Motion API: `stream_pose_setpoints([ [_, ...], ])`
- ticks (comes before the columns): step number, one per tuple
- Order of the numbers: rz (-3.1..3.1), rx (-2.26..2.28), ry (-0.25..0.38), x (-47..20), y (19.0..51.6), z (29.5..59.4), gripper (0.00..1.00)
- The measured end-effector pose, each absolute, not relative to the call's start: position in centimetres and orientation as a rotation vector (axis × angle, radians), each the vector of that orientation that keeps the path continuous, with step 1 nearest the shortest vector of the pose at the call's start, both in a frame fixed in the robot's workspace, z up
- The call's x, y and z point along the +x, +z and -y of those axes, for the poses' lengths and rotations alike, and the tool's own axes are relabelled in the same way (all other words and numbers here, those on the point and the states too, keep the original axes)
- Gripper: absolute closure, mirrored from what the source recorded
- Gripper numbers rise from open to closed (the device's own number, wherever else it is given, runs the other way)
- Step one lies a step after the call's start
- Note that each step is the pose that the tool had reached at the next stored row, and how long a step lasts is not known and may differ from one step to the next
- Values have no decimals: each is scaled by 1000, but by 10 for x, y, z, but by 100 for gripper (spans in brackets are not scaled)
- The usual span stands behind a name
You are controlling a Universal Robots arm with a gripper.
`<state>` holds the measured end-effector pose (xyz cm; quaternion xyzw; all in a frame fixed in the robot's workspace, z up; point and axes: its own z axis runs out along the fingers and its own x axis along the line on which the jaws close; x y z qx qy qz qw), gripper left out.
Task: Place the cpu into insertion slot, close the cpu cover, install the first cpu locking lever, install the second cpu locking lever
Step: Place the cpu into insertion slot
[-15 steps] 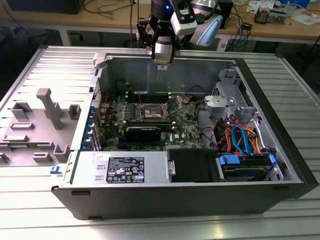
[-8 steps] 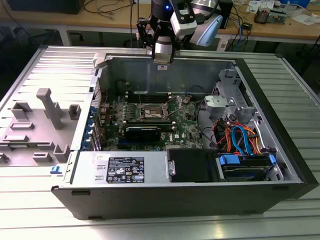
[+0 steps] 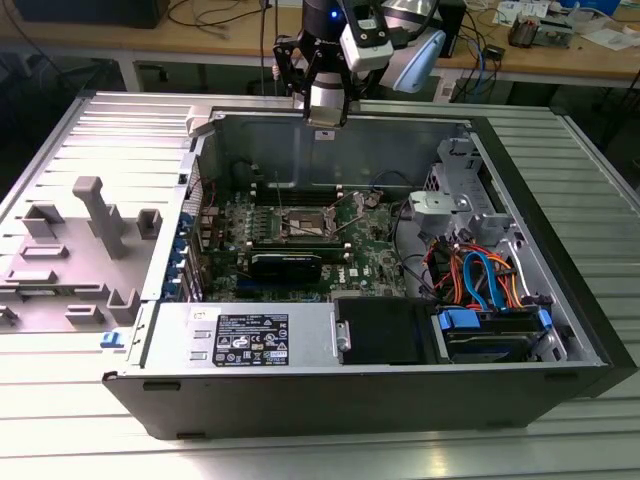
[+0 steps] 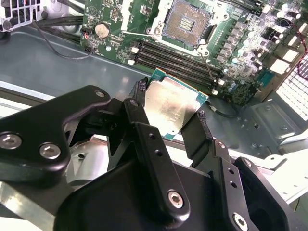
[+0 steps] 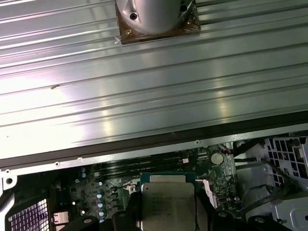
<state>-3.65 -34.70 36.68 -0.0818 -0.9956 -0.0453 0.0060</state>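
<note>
Jaws w/ cpu (image 4: 171,108) above open pc case (image 3: 350,400)

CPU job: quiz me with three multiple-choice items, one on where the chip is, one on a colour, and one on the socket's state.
1. Where is the cpu?
A) in a person's hand
B) held in the gripper
C) inside a plastic bag

2. What colour is the circuit board?
A) red
B) green
C) white

3. The insertion slot is:
A) empty
B) holding a chip
C) under a heatsink

Answers:
1 B, in the second wrist view the gripper clamps two of its edges.
2 B, the board is green all around the socket.
3 A, its bare contact grid shows.
</note>
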Motion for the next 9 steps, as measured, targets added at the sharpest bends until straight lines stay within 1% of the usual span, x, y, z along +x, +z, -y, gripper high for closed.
stream_pose_setpoints([
  [9,3115,-272,-142,-37,367,347,45],
])
